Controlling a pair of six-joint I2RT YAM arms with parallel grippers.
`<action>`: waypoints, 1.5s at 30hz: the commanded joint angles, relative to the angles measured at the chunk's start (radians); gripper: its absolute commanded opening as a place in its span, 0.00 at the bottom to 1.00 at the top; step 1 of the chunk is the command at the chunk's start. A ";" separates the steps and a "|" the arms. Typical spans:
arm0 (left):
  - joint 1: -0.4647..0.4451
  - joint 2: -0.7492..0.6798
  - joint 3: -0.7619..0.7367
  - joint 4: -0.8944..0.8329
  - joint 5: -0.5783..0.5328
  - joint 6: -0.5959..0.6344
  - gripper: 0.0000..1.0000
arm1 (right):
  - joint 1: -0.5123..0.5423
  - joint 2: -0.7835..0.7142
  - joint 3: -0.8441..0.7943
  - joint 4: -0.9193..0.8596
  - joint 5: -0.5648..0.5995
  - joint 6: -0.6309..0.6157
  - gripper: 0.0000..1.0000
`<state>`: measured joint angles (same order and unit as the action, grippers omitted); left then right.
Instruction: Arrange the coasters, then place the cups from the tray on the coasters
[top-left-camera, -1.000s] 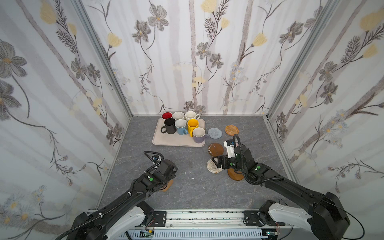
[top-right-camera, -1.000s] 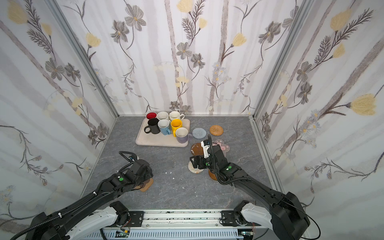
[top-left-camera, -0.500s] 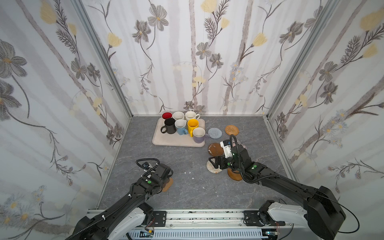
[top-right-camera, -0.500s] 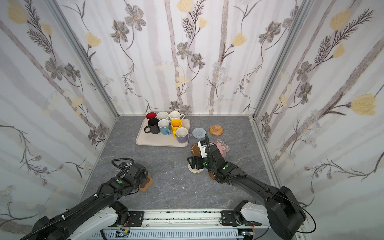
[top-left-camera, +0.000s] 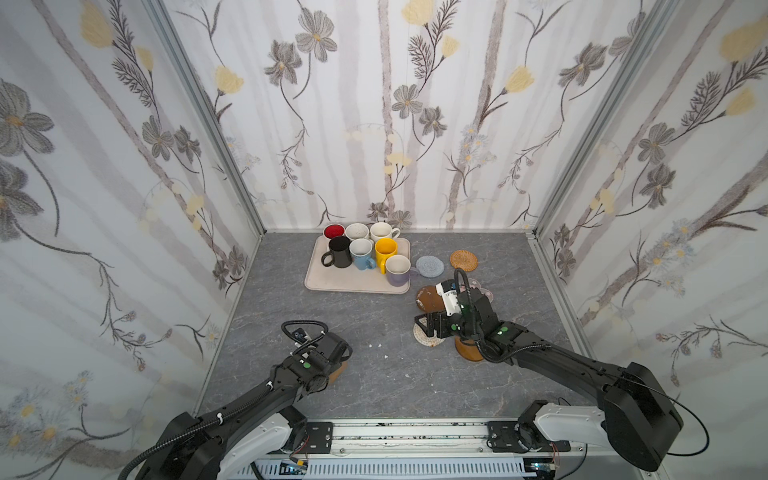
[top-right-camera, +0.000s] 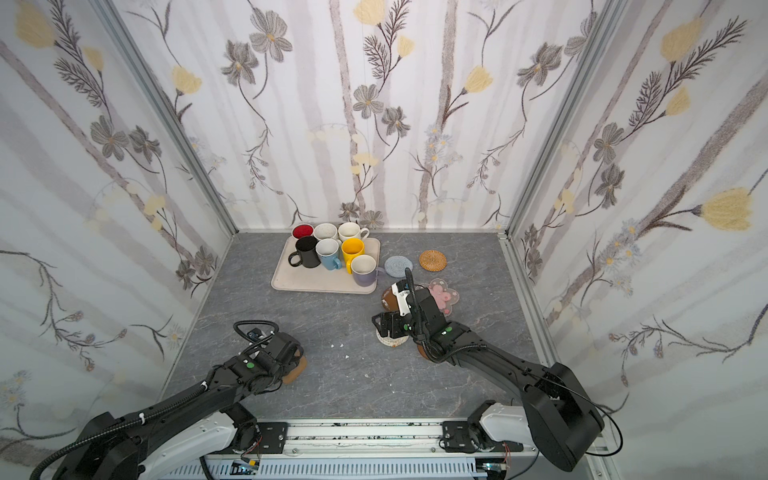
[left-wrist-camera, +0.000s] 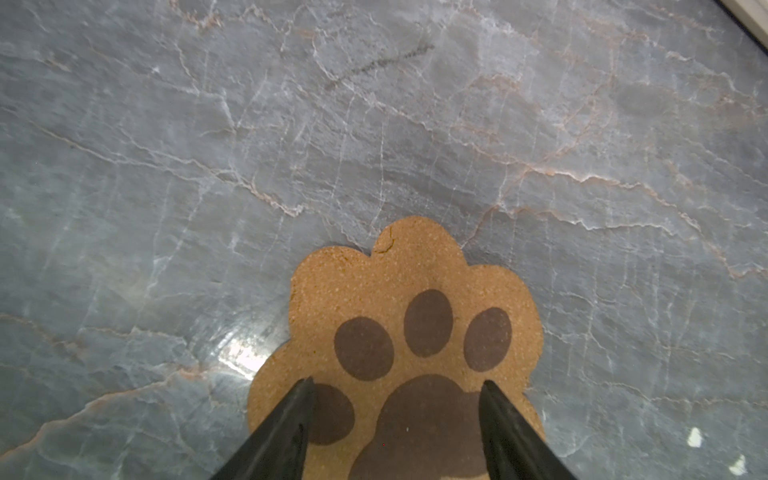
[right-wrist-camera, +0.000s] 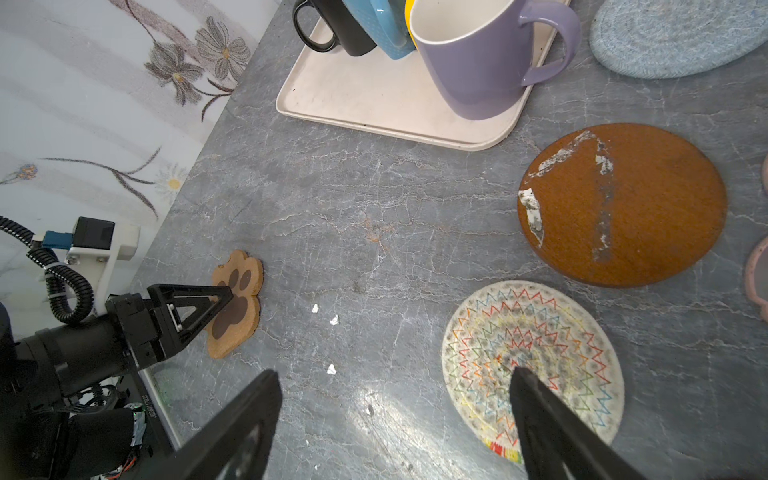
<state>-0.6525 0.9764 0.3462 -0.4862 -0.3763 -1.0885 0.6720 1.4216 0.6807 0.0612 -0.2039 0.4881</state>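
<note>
Brown paw-print cork coaster (left-wrist-camera: 399, 332) lies flat on the grey stone-look tabletop (left-wrist-camera: 374, 124), directly under the left gripper (left-wrist-camera: 397, 383). That gripper's fingers stand apart over either side of the paw, clamping nothing; whether they touch it or sit just above, can't tell. Versus a second ago the coaster is on the same spot and the left arm has drawn back slightly toward its base, which reads as lining up to pick it up. Right gripper (right-wrist-camera: 395, 372) is spread wide and empty; it has crept a little sideways, so one finger is over the whitish round zigzag-spiral coaster (right-wrist-camera: 532, 357) and the other over bare table, likely the next pick. Just beyond it is the scuffed amber-brown disc (right-wrist-camera: 623, 203), with a second amber disc (top-left-camera: 465, 354) under that arm's wrist. Farther out are the pale blue crochet mat (right-wrist-camera: 673, 37), woven rattan round (top-left-camera: 464, 259) and clear pink-flower mat (top-right-camera: 444, 297). Beige rectangular tray (right-wrist-camera: 374, 104), well ahead of both grippers, holds all seven mugs, lavender mug (right-wrist-camera: 478, 62) nearest, none moved. Arranging has barely begun; cups not started.
</note>
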 joint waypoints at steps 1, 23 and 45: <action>-0.049 0.011 -0.006 0.073 0.088 -0.068 0.65 | 0.000 0.005 0.013 0.045 -0.005 -0.006 0.87; -0.454 0.258 0.165 0.131 0.034 -0.255 0.63 | -0.038 0.017 0.025 0.034 -0.025 0.004 0.87; -0.608 0.627 0.478 0.220 0.049 -0.164 0.61 | -0.159 -0.096 -0.069 -0.002 -0.064 0.009 0.87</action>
<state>-1.2556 1.5768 0.7906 -0.2890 -0.3279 -1.2831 0.5259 1.3392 0.6220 0.0475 -0.2554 0.5011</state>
